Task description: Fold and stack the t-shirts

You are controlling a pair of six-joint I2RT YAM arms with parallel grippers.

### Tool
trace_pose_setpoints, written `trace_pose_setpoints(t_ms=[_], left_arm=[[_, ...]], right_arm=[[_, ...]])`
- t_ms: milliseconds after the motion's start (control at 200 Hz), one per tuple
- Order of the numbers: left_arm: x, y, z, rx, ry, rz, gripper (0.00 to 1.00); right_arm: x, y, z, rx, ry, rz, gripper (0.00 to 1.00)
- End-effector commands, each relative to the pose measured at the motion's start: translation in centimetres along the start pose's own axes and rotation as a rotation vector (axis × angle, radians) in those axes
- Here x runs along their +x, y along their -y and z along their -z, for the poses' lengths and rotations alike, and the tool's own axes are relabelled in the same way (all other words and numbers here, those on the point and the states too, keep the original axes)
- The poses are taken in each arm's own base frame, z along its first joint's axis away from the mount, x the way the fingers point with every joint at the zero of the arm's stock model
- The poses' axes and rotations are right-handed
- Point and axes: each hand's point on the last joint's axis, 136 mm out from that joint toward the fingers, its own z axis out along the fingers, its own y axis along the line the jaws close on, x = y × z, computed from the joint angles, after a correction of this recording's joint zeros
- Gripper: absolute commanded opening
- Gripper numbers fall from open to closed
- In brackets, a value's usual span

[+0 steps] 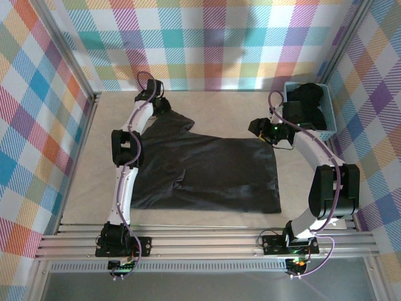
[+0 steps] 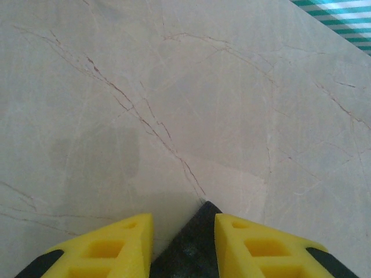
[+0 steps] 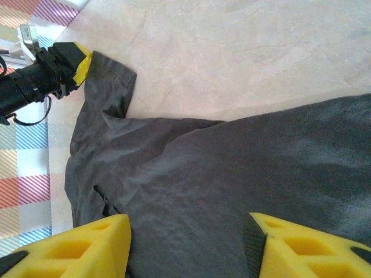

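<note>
At the left of the overhead view the left arm (image 1: 128, 160) runs from the lower edge up toward the upper left, and the left gripper (image 1: 161, 104) sits at the far sleeve of a dark t-shirt (image 1: 207, 169). Its own camera shows the left gripper (image 2: 183, 216) low in the frame, its yellow fingers (image 2: 127, 243) standing a little apart over the pale marbled table (image 2: 174, 87). A pointed corner of the t-shirt (image 2: 194, 249) lies in the gap between them, but I cannot tell whether they press on it. The t-shirt lies spread flat across the middle of the table (image 1: 84, 175), sleeves toward the left and hem toward the right. In the right wrist view the t-shirt (image 3: 232, 174) covers the lower part of the frame. There the left gripper (image 3: 78, 58) shows at the upper left, touching the sleeve's edge. The right gripper (image 3: 188, 217) is at the bottom of that frame, fingers (image 3: 87, 243) spread wide with the cloth lying smooth between them, unpinched. From overhead, the right gripper (image 1: 260, 128) hangs over the shirt's upper right corner. At the upper right stands a light-blue basket (image 1: 331, 122) holding more dark shirts (image 1: 310, 100).
</note>
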Motion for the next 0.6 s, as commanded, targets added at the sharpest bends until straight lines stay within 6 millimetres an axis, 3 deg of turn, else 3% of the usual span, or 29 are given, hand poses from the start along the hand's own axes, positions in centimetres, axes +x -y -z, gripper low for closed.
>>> trace_pose_setpoints(t_ms=[0,230,405,525,600], left_arm=[[4.4,1.2,-0.7,-0.034,-0.113,-0.084,0.32],[5.6,0.3,-1.0,-0.140,-0.106,-0.165,0.31],[5.9,-0.1,-1.3,-0.162,-0.110,-0.173,0.18],[5.1,0.3,-0.2,-0.179,-0.080,-0.179,0.02],[4.0,1.0,1.3,-0.180,-0.048,-0.186,0.00]], right_arm=[[-0.1,-0.6,0.3,-0.034,0.008,0.008,0.54],[-0.5,-0.7,-0.2,-0.045,0.003,-0.003,0.53],[-0.5,-0.1,-0.2,-0.013,0.007,-0.006,0.53],[-1.2,3.3,-0.5,0.167,0.034,-0.071,0.52],[-1.9,6.4,-0.7,0.316,0.056,-0.114,0.48]])
